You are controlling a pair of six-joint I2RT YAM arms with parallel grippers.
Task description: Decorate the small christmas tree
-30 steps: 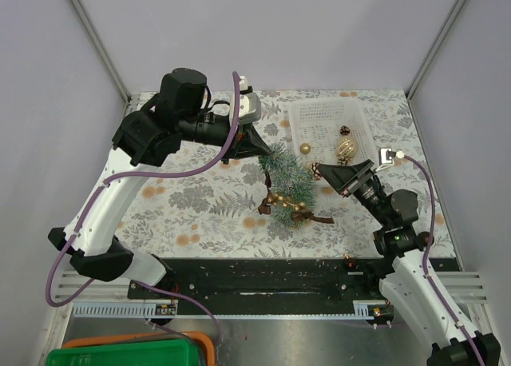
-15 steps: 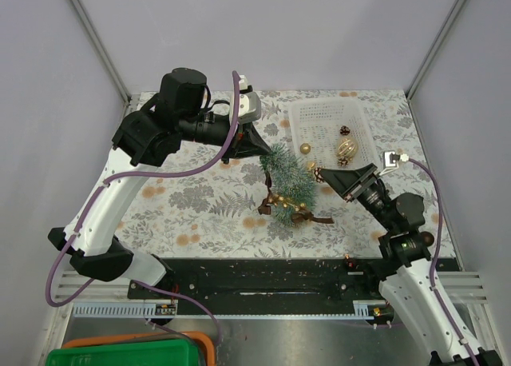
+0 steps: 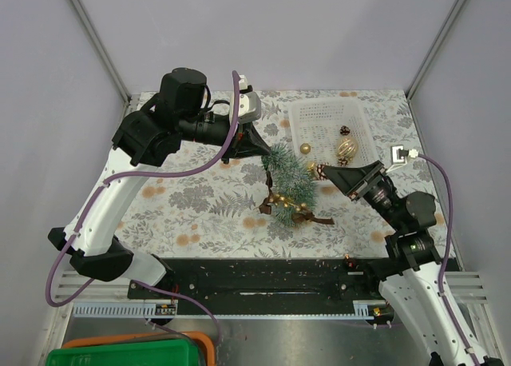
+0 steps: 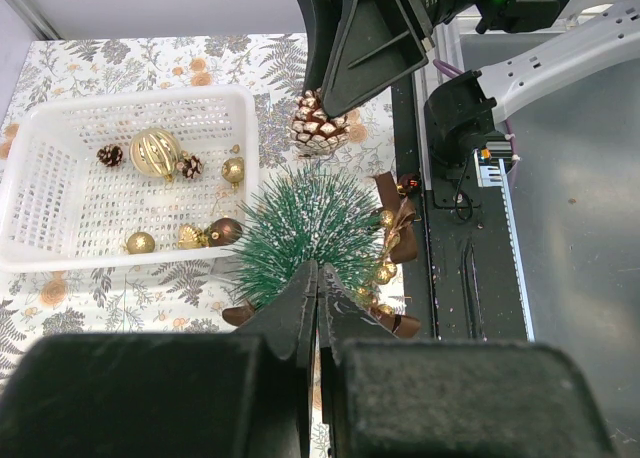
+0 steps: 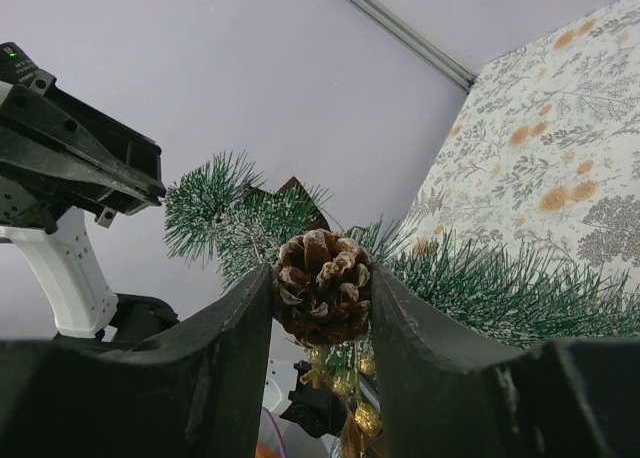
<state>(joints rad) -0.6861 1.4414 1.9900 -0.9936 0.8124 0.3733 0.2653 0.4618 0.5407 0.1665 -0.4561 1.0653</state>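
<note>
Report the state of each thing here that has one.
Left gripper, shut on the tree's tip.
Right gripper, shut on a pine cone.
Tree, held by its tip, partly decorated.
Pine cone, gripped beside the tree.
Basket, upright, ornaments inside.

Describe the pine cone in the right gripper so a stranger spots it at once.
Find the white basket at the back, then the small christmas tree beside it. Close to both, the right gripper pinches a brown pine cone with white-tipped scales, the only cone outside the basket.
</note>
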